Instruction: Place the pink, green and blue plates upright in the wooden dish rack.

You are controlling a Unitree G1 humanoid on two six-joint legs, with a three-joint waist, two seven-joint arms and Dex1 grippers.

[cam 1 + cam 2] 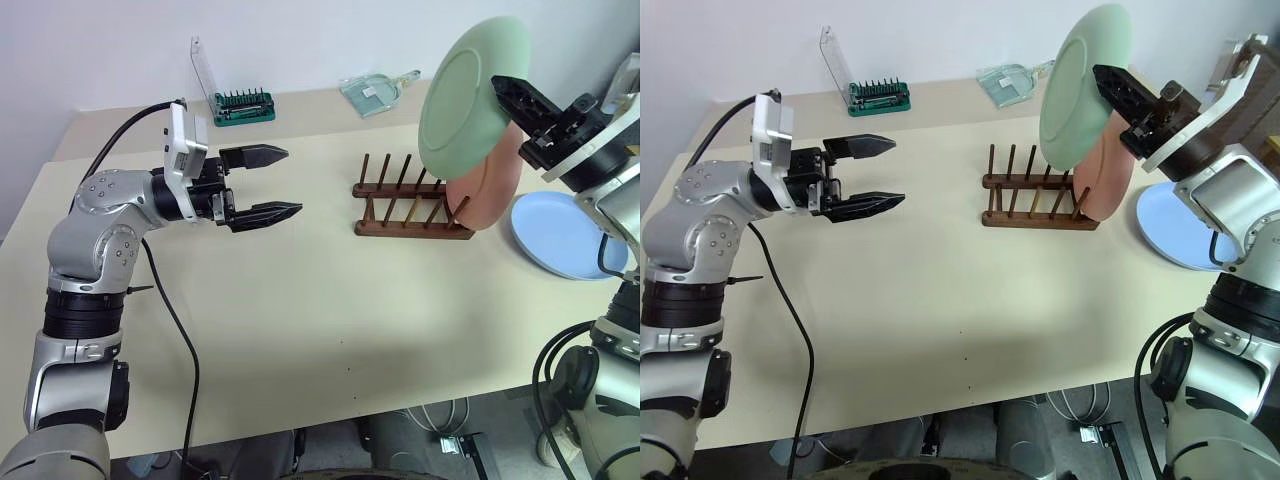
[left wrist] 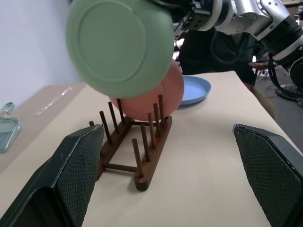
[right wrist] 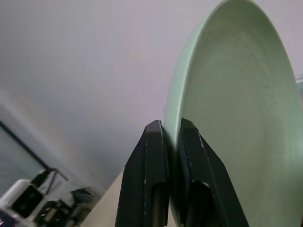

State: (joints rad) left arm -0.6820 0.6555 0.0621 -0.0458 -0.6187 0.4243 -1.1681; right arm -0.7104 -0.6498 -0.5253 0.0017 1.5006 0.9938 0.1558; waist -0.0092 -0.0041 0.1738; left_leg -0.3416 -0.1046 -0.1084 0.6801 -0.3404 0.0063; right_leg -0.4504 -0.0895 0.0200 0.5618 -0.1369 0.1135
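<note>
The right gripper (image 1: 505,95) pinches the green plate (image 1: 468,95) above the wooden dish rack (image 1: 410,207), beside the standing pink plate (image 1: 488,190). Next, lower it between pegs. The left gripper (image 1: 270,183) waits open.

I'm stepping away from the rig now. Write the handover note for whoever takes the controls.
Right claw: shut on the green plate's rim, holding it on edge in the air above the rack's right end.
Left claw: open, empty, hovering over the table left of the rack, pointing at it.
Pink plate: already upright in the last slots at the right end of the wooden rack.
Blue plate: lying flat on the table to the right of the rack.
Done: pink.
Left: lower the green plate into a free slot beside the pink one, then pick up and rack the blue one.
</note>
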